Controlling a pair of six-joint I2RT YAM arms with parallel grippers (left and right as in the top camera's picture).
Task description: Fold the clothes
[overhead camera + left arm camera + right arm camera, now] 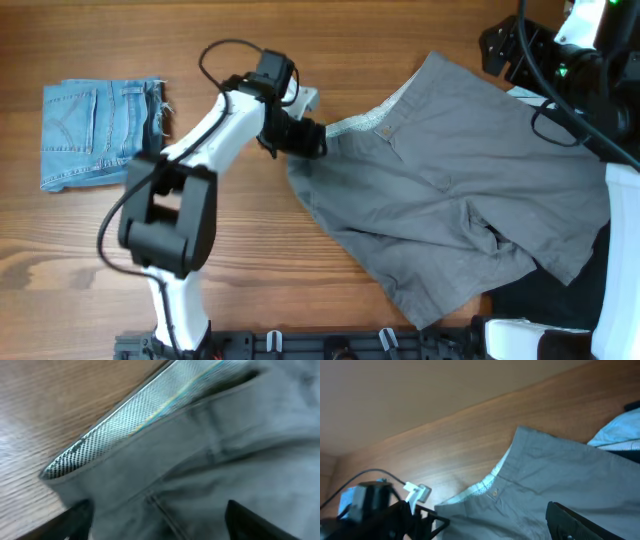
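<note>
On the wooden worktop (300, 30), the grey shorts (450, 200) lie spread right of centre, left gripper (312, 138) open over their waistband corner; the right gripper (570, 522) is open too.

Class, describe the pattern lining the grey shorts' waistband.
Lining: pale dotted mesh; clearest in left wrist view.

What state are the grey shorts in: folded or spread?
Spread, not folded: grey shorts lie rumpled on the table, both legs out, waistband lining showing.
</note>
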